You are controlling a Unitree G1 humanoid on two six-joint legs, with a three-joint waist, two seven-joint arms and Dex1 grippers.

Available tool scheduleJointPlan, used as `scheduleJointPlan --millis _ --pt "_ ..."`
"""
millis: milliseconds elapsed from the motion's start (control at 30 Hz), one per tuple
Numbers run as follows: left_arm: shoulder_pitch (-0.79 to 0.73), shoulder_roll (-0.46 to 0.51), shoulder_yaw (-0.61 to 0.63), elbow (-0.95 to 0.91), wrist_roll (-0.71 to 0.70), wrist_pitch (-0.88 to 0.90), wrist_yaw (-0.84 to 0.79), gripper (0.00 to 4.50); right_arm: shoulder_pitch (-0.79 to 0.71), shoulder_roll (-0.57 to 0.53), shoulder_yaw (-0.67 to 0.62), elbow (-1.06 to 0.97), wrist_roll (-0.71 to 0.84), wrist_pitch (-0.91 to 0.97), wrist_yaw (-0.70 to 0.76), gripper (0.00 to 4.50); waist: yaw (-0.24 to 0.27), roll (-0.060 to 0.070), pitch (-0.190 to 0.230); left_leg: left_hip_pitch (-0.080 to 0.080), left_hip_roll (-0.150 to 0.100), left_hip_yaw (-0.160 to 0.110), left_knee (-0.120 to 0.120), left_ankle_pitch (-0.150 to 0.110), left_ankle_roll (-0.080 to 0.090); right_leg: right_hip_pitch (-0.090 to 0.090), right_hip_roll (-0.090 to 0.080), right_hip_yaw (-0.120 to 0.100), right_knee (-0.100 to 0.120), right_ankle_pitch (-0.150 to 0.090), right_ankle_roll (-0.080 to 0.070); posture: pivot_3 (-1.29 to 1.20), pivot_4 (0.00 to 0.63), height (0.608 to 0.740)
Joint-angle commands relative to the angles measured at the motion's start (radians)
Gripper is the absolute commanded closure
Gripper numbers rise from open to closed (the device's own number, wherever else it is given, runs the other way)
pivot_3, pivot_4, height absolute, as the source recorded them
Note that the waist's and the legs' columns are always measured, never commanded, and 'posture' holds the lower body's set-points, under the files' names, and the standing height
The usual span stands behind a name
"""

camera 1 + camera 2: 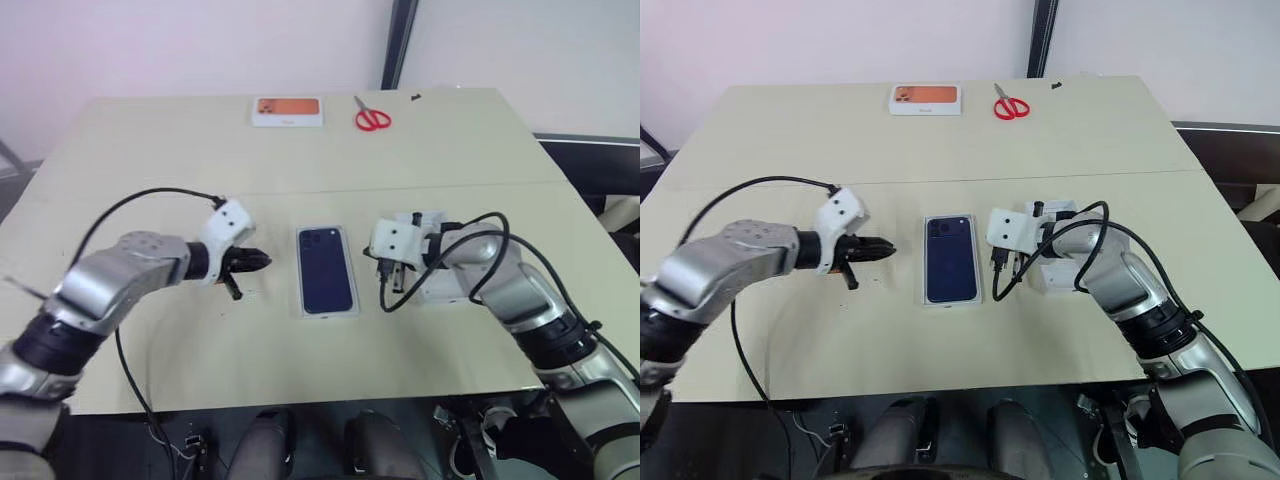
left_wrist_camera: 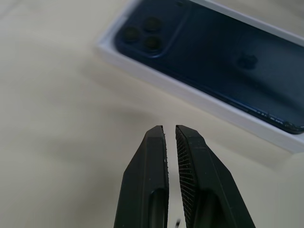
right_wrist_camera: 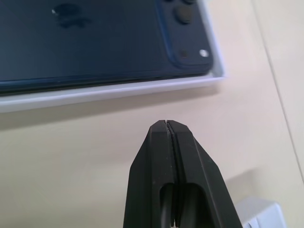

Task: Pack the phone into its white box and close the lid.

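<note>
Both tools sit nearest the camera, one on each side of the dark navy-blue slab phone (image 1: 326,270), which lies back up, camera cluster at the far end, inside the shallow white rectangular box (image 1: 304,310) on the pale beige surface (image 1: 150,340). Left tool (image 1: 258,261): its two black fingers are drawn almost together, a thin slit showing between the ribbed pads, and they pinch nothing; the tips point toward the phone and stand just beside the box's long edge, apart from it. Right tool (image 3: 166,124): fingers pressed fully together and empty, tips aimed at the box's opposite long edge, near it but not touching. Just behind the right tool, partly hidden by that arm, a white rectangular shell, the lid (image 1: 440,285), rests on the surface. Well beyond both tools, at the far edge, lie a flat white box with an orange top (image 1: 288,110) and a pair of red-handled scissors (image 1: 371,117).
</note>
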Motion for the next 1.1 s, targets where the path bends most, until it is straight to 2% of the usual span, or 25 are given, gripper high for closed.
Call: scheduleJointPlan --millis 33,200,533,733,1100 --pt "-0.044 -0.030 -0.052 0.033 0.108 -0.030 -0.095 4.03 -0.007 0.001 0.017 -0.023 -0.030 -0.028 0.004 4.50 0.000 0.000 0.000 0.000 0.000 0.000 0.000 0.000 0.000 0.000 0.000 0.000 0.000 0.000 0.000 0.00 0.150 0.740" --pt "-0.082 -0.144 -0.074 0.085 0.190 -0.020 -0.127 4.03 0.004 0.008 0.046 -0.037 -0.058 -0.032 0.008 4.50 0.005 0.000 0.000 0.000 0.000 0.000 0.002 0.000 0.001 0.000 0.000 0.000 0.001 0.000 0.000 0.00 0.150 0.740" --pt "-0.071 -0.284 -0.113 0.049 0.276 0.011 -0.178 4.03 0.052 -0.015 0.024 -0.121 -0.037 -0.002 0.050 4.50 0.008 0.000 0.000 0.000 0.000 -0.001 0.003 -0.001 0.001 0.001 -0.001 0.000 0.002 0.000 0.000 0.00 0.150 0.740" --pt "-0.076 -0.375 -0.138 0.029 0.311 0.016 -0.195 4.03 0.128 -0.090 -0.031 -0.219 -0.016 0.034 0.094 4.50 0.030 0.000 0.000 0.000 0.000 -0.001 0.004 -0.001 0.002 0.002 -0.001 -0.001 0.002 0.000 0.000 0.00 0.150 0.740" --pt "-0.110 -0.512 -0.185 0.065 0.374 -0.008 -0.230 4.03 0.251 -0.203 -0.130 -0.340 -0.009 0.109 0.128 4.50 0.028 0.001 0.000 0.000 0.000 -0.001 0.005 -0.002 0.003 0.004 -0.001 0.000 0.001 0.000 0.000 0.00 0.150 0.740"
